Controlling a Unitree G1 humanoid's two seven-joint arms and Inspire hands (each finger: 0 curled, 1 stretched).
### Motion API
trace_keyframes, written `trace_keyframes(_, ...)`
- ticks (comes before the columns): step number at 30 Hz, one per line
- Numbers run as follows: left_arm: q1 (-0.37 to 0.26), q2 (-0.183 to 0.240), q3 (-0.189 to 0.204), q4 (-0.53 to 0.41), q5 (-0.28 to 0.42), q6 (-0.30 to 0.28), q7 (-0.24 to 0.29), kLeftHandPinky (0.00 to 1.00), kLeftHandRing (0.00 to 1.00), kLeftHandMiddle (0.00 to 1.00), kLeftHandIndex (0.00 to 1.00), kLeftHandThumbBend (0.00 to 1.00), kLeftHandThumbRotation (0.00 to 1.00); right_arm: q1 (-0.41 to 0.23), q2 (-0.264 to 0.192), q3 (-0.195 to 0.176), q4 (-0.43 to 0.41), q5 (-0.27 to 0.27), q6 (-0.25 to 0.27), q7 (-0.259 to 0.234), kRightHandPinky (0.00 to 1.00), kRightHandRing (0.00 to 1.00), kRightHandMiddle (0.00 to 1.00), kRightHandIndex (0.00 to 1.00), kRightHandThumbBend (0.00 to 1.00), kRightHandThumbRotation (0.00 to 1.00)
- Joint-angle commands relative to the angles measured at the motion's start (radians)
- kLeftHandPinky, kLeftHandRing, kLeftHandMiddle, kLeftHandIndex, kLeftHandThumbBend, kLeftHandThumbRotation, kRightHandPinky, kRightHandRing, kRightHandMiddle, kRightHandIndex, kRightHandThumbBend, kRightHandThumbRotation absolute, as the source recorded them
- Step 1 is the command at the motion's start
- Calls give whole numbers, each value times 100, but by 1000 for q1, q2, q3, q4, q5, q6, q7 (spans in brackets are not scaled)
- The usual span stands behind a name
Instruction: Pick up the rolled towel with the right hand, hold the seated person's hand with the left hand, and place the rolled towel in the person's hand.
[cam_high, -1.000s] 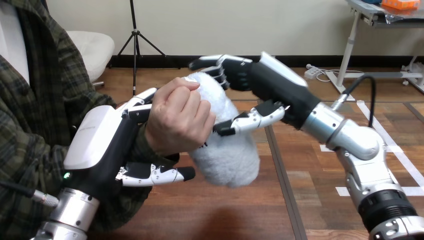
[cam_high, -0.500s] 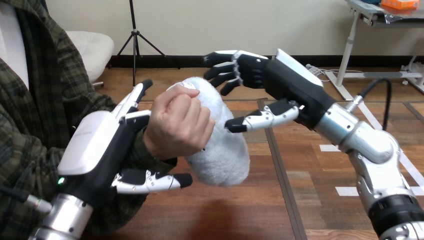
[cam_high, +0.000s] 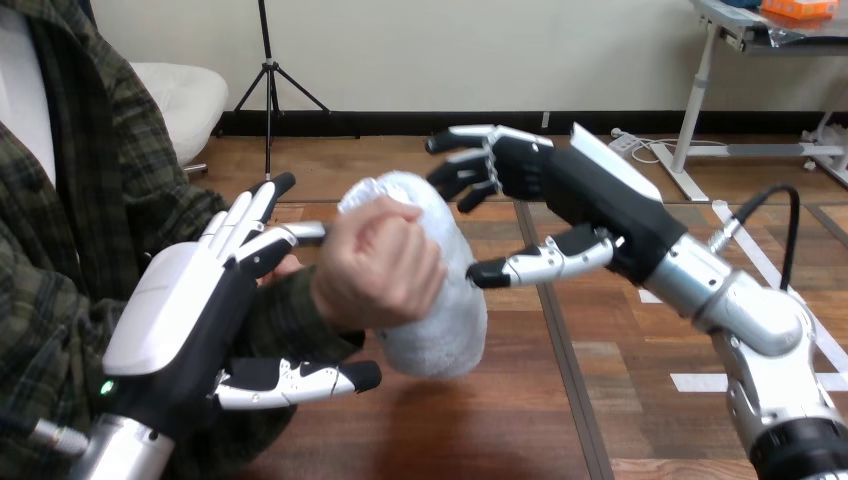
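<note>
The left hand (cam_high: 185, 320) and right hand (cam_high: 600, 205) are black with smooth white back shells. Their jointed fingers (cam_high: 240, 225) mix black and white; the forearms (cam_high: 745, 305) are silver.

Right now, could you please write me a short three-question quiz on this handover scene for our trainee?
1. True or false: the right hand is clamped round the rolled towel.
2. What grips the towel? A) the left hand B) the person's hand C) nothing
3. Fill in: the left hand's fingers are ____ (straight or curled).

Key: 1 false, its fingers are spread open beside the towel; 2 B; 3 straight.
</note>
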Motion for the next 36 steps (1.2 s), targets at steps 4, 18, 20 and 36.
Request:
trace_keyframes(4, -12, -17, 40, -49, -13, -83, 81, 100, 100, 100, 100, 100, 58, 18, -16, -45, -25, 38, -19, -9, 67, 73, 76, 82, 87, 34)
trace_keyframes(18, 17, -44, 26, 61, -23, -301, 186, 100, 100, 100, 100, 100, 60, 104, -25, -64, -74, 72, -28, 6, 69, 74, 76, 83, 89, 39)
trace_keyframes(20, 17, -50, 23, 82, -21, -336, 200, 99, 100, 100, 100, 100, 62, 117, -28, -66, -82, 76, -28, 8, 69, 74, 76, 83, 90, 39)
trace_keyframes(36, 12, -118, -54, 248, -168, -576, 203, 94, 100, 100, 100, 100, 56, 209, -35, -87, -138, 104, -50, 15, 70, 76, 77, 83, 91, 45)
